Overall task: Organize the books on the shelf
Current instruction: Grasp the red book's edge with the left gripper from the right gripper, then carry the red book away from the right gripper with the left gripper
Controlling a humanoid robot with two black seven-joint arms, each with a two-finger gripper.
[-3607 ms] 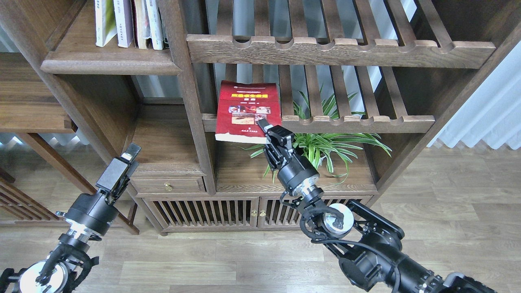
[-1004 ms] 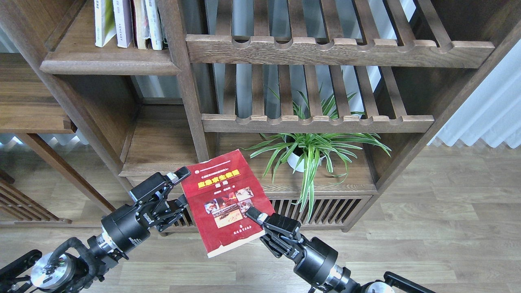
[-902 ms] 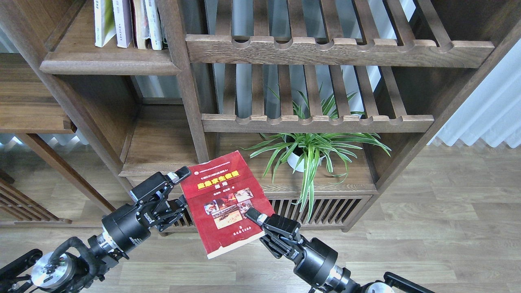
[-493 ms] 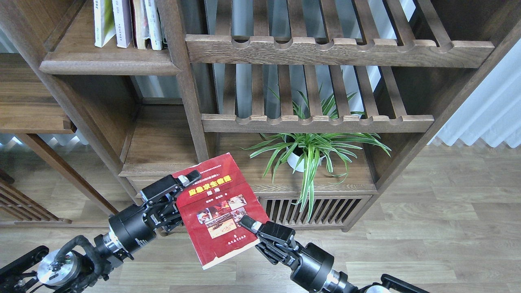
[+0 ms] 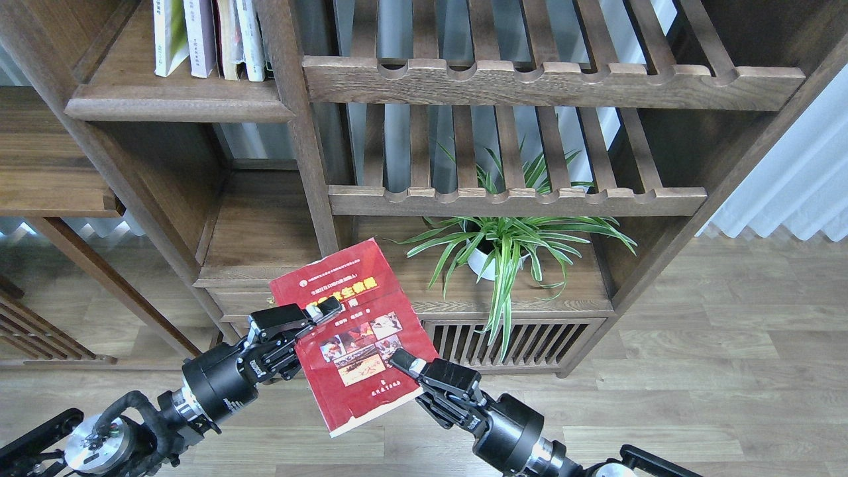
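Note:
The dark red book (image 5: pixel 344 331) with small photos on its cover is held face up in front of the bookcase, tilted left. My right gripper (image 5: pixel 405 366) is shut on its lower right edge. My left gripper (image 5: pixel 318 317) comes in from the left with its upper finger (image 5: pixel 326 307) lying over the cover and its jaws around the book's left edge. Several other books (image 5: pixel 212 36) stand upright on the solid dark-brown shelf (image 5: pixel 179 106) at upper left; among them are a yellow-green one and a pale lavender one.
Two slatted racks with scalloped rails (image 5: pixel 517 199) fill the middle of the bookcase. A potted spider plant (image 5: pixel 503 245) stands below them. A lower solid shelf (image 5: pixel 262 232) and a drawer lie behind the book. Wooden floor is below.
The right gripper pulled the red book off the slatted rack and lowered it. In the last second the left gripper moved right onto the book's left edge, and the book hardly moved.

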